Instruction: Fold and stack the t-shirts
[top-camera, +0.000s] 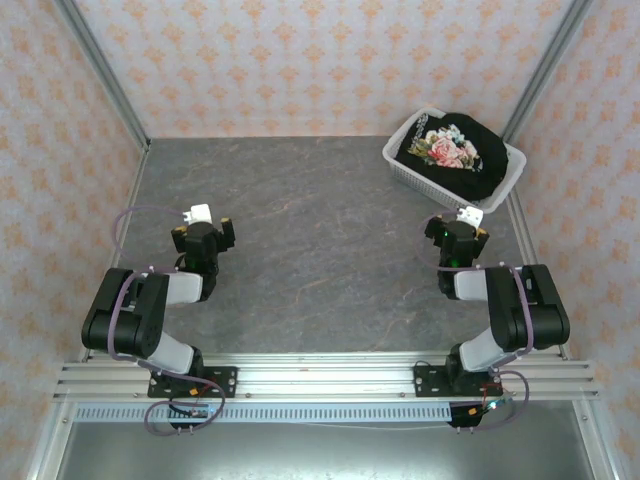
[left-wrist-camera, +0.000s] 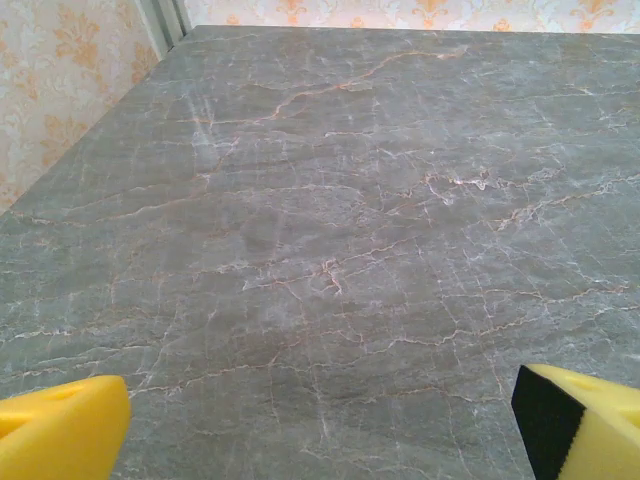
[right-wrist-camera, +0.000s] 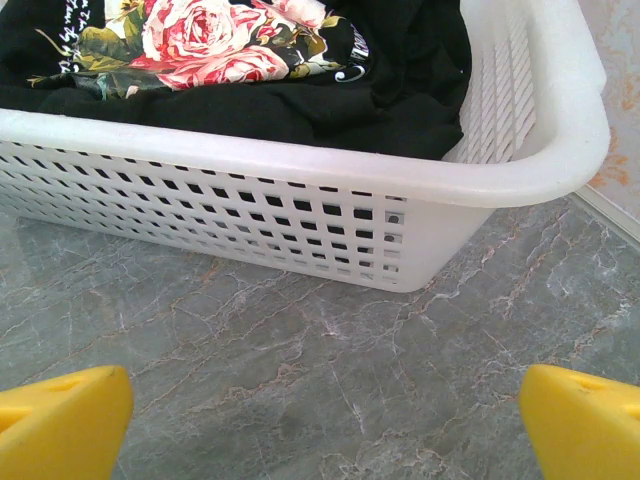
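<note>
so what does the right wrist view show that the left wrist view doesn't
Right wrist: the white basket close ahead of the right gripper, with the black floral t-shirt heaped inside. Left wrist: the left gripper over the table, which runs to the wallpapered wall and a metal corner post. Both: grey marbled table, yellow jaws spread wide, nothing held.

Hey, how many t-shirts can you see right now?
1: a black t-shirt with a rose print, bunched inside the white basket at the far right corner of the table. More could lie hidden underneath it.
</note>
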